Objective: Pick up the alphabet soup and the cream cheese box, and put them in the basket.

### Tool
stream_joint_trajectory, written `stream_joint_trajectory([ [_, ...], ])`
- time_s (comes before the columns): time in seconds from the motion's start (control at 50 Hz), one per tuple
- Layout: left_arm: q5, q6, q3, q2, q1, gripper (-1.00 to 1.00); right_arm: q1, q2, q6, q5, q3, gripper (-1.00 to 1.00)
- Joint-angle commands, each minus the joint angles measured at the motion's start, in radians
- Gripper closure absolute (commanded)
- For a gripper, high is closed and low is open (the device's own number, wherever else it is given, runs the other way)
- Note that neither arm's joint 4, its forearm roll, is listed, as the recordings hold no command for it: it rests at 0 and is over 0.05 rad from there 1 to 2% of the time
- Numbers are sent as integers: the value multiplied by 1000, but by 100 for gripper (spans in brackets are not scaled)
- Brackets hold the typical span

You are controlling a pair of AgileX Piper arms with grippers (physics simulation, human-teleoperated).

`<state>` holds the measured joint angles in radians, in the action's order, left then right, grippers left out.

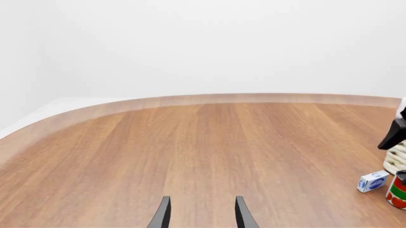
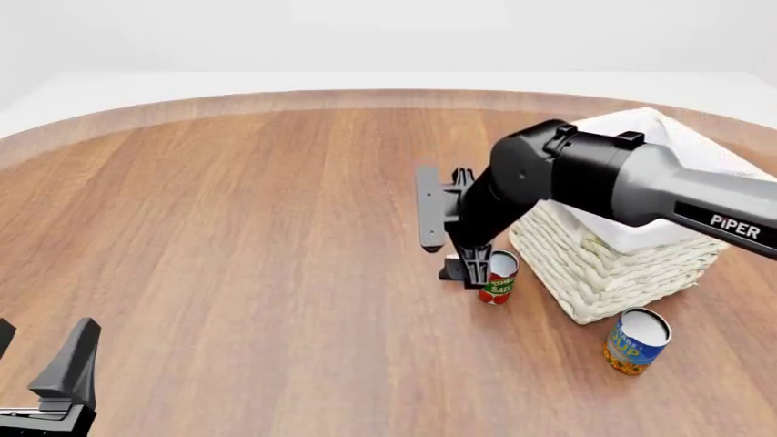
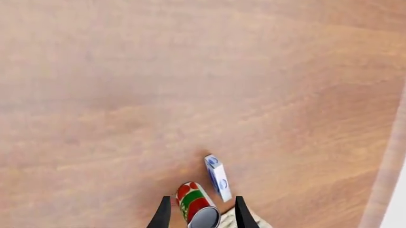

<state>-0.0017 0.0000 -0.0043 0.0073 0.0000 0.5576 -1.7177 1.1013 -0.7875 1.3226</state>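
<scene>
The alphabet soup [image 2: 635, 340], a blue-labelled can with a white top, stands in front of the basket [image 2: 631, 228], near its front corner. The cream cheese box [image 3: 217, 177] lies on the table beside a red-and-green can [image 3: 195, 205]; it also shows as a small box [image 1: 373, 181] in the left wrist view. In the front view my right arm hides it. My right gripper [image 2: 469, 270] hangs open, pointing down, just left of the basket, its fingers either side of the red-and-green can [image 2: 497, 277] from above. My left gripper [image 2: 43, 353] is open and holds nothing at the near left.
The red-and-green can [image 1: 396, 192] stands against the basket's left side, with the wicker wall [image 1: 396, 159] behind it. The round wooden table's far edge [image 2: 364, 94] curves across the back. Bare wood stretches between my left gripper [image 1: 201, 214] and the cans.
</scene>
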Motion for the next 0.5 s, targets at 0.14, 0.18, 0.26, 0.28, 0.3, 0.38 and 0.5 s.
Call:
stream_joint_trajectory([
  [0.14,0,0,0,0,0,-100,-6,-25,20,13,-9,-100],
  [0.18,0,0,0,0,0,-100,-7,-29,23,16,-12,-100],
  [0.26,0,0,0,0,0,-100,-10,-36,28,17,-11,-100],
  [0.28,0,0,0,0,0,-100,-14,-41,30,19,-9,-100],
  [0.3,0,0,0,0,0,-100,-16,-43,34,22,-13,-100],
  [0.38,0,0,0,0,0,-100,-13,-48,32,18,-6,-100],
  [0.5,0,0,0,0,0,-100,-21,-66,42,19,5,-100],
])
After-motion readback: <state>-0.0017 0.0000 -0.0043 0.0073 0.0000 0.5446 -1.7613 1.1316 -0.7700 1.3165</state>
